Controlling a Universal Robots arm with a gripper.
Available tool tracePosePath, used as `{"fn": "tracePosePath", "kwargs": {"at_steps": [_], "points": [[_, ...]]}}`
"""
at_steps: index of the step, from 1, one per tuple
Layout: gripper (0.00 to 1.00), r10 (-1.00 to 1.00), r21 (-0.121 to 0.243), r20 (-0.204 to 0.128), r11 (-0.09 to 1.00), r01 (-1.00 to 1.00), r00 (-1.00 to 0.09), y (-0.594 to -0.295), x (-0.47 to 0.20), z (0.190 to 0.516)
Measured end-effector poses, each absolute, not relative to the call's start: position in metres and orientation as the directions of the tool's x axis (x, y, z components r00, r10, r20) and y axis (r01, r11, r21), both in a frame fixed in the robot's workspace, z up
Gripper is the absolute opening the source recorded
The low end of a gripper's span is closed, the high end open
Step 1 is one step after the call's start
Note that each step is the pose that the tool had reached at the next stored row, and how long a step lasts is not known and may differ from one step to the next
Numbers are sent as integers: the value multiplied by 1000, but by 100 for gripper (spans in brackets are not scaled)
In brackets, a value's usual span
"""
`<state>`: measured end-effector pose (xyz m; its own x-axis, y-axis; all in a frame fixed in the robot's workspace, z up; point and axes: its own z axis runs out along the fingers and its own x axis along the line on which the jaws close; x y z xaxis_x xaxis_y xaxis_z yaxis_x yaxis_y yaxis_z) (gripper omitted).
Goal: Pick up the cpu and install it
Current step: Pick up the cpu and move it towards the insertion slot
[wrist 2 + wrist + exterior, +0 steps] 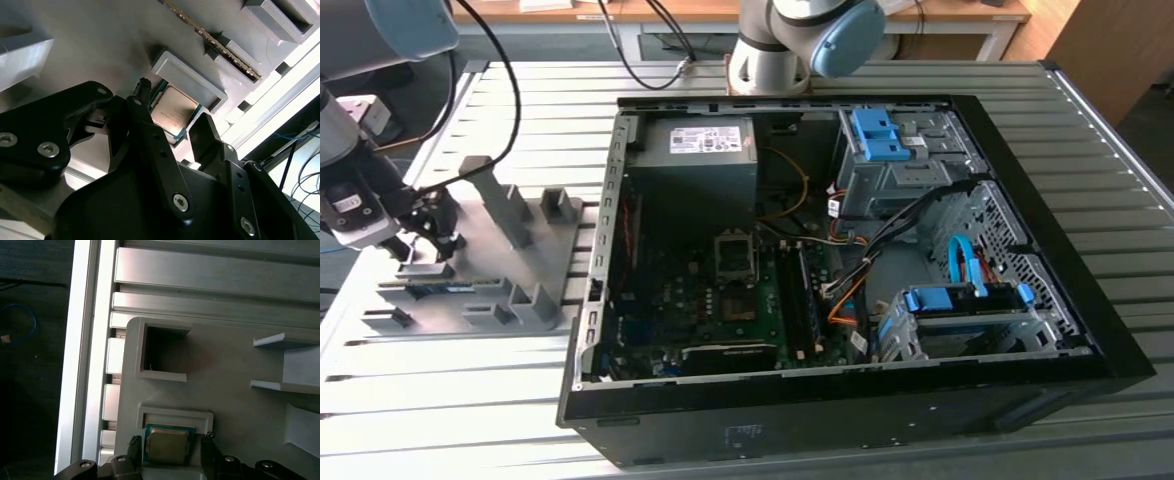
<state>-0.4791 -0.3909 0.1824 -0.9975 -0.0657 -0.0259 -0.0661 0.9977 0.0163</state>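
The cpu (167, 446) (172, 111), a small flat square chip with a dull silver top, lies in a shallow pocket of the grey fixture tray (507, 290) (225, 370). My gripper (434, 235) (170, 447) (172, 112) is down over it on the exterior view's left. One black finger (133, 446) stands on one side of the chip and the other (208, 447) on the opposite side, each with a small gap to the chip's edge. The gripper is open. Inside the open computer case, the dark socket (736, 258) sits on the motherboard.
A memory stick (215, 40) stands on edge in a tray slot near the chip. The tray has raised blocks and an upright post (500, 205). The black case (854, 420) holds a power supply (696, 150), cables and blue drive brackets (878, 135). Ribbed metal table (440, 390) surrounds them.
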Motion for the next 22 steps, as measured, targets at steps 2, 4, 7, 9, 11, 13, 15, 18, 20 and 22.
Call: {"fn": "tracePosePath", "kwargs": {"at_steps": [2,4,7,9,11,13,15,18,20,22], "points": [[58,-66,16,-26,998,-66,-998,-390,-479,182],[58,-66,16,-26,998,-66,-998,-389,-480,182],[58,-66,16,-26,998,-66,-997,-389,-481,181],[58,-66,16,-26,998,-66,-998,-389,-482,181],[58,-66,16,-26,998,-66,-997,-389,-482,181],[58,-66,16,-26,998,-66,-998,-389,-482,180],[58,-66,16,-26,998,-66,-998,-389,-482,180],[58,-66,16,-26,998,-66,-997,-389,-482,179],[58,-66,17,-27,998,-66,-997,-389,-482,176],[58,-66,16,-26,998,-66,-998,-389,-482,176]]}}
